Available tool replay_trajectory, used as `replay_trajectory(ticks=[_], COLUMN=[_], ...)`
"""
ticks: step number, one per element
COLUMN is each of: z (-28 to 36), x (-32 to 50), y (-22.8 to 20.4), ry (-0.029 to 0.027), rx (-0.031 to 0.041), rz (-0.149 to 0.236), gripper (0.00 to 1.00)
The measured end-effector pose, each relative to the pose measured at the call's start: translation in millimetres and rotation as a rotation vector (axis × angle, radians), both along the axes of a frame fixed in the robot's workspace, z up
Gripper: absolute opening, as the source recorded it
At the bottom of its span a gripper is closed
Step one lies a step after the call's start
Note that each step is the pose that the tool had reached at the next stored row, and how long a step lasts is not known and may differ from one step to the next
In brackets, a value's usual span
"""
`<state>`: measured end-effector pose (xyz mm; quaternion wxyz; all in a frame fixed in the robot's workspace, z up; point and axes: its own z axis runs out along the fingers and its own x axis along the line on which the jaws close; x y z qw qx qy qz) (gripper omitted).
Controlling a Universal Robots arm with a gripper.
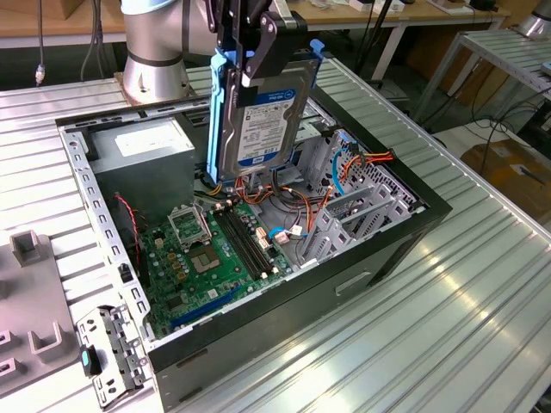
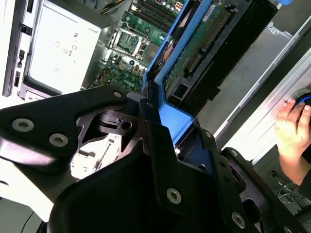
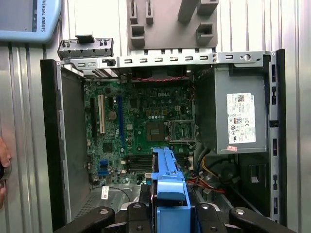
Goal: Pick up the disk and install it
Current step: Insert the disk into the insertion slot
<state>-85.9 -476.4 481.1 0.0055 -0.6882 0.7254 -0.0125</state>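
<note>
Fingers (image 1: 258,62) clamped on disk (image 1: 261,120)

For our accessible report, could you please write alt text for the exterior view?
The gripper holds the disk upright, label facing the camera, over an open computer case. Inside lie a green motherboard, loose cables and a grey power supply box; the case rests on a ribbed metal table.

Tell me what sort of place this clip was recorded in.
Probably a robotics lab or workshop: the gripper holds the disk upright above an open computer case on a ribbed aluminium table, with wooden workbenches and trailing cables behind.
</note>
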Motion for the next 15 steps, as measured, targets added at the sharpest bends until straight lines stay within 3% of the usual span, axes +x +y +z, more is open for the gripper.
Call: replay_trajectory(ticks=[11,13,15], z=[0.0,0.0,-0.1], x=[2.5,2.5,2.5], y=[0.0,-2.6,-8.8], ry=[0.0,0.0001,0.0003], rx=[0.0,-0.0012,-0.0037], rz=[0.0,0.0,0.0], gripper=[0.37,0.37,0.37])
